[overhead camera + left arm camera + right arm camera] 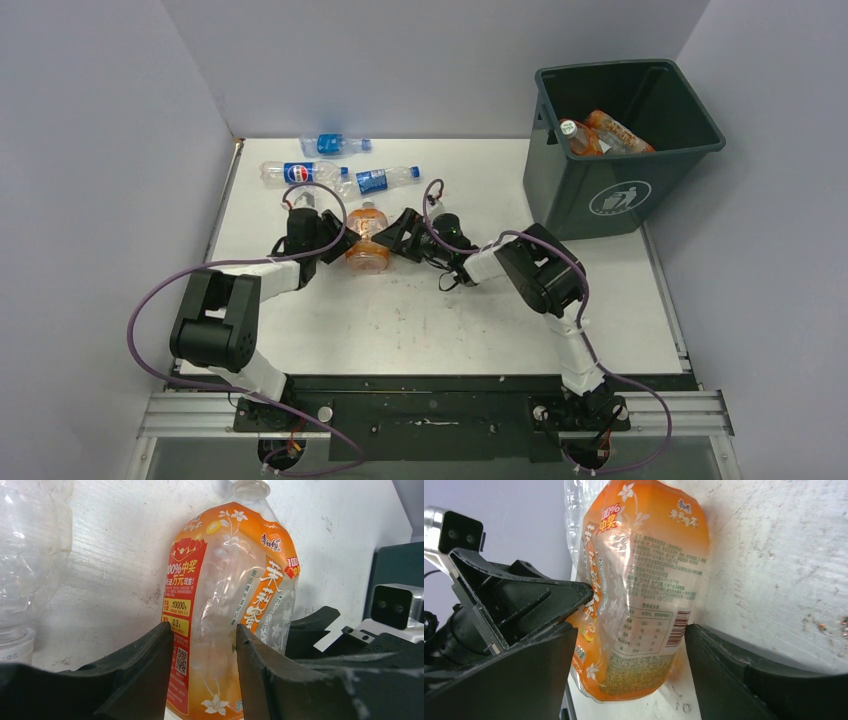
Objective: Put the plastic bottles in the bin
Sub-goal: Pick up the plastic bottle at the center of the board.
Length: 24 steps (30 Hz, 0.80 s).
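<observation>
Between fingers of left gripper [204, 645], clamped: orange-labelled clear plastic bottle [225, 580], on white table [400, 320]. Opposite, right gripper [630, 628], jaws astride it; grip unclear. Beyond: three blue-labelled clear plastic bottles [335, 145] [300, 172] [385, 180], pending. Far right: dark grey-green square plastic bin [625, 205], some deposited bottles [605, 135] inside.

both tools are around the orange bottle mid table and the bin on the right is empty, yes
No: the bin is not empty; the top external view shows bottles lying in it. The left tool and right tool are around the orange bottle mid table.
</observation>
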Available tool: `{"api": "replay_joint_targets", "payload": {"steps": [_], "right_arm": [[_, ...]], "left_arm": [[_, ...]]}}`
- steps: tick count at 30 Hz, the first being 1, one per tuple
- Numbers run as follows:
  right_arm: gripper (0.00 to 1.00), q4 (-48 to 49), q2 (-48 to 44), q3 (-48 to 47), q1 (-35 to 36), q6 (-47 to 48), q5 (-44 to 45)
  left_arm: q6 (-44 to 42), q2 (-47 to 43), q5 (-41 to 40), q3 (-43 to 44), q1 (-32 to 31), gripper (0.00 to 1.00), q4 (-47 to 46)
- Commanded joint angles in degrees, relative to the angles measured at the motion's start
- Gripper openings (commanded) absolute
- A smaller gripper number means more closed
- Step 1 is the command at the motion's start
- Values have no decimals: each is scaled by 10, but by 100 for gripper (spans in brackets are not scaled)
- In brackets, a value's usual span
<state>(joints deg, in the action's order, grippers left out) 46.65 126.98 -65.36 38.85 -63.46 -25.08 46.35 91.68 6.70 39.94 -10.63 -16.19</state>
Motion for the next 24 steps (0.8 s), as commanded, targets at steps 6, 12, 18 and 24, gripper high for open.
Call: {"api": "replay_joint_targets", "payload": {"steps": [6, 12, 18, 24], "right_arm": [[46, 26, -8, 52, 11, -13, -23], [98, -42, -124, 160, -5, 63, 10], [91, -41, -220, 267, -53, 69, 0], [90, -51, -253, 303, -60, 64, -2]], "left_arm": [[21, -20, 81, -29, -36, 32, -18], [52, -47, 96, -65, -52, 25, -56], [96, -40, 99, -95, -62, 19, -109], [111, -23, 86, -119, -66, 15, -141]]}}
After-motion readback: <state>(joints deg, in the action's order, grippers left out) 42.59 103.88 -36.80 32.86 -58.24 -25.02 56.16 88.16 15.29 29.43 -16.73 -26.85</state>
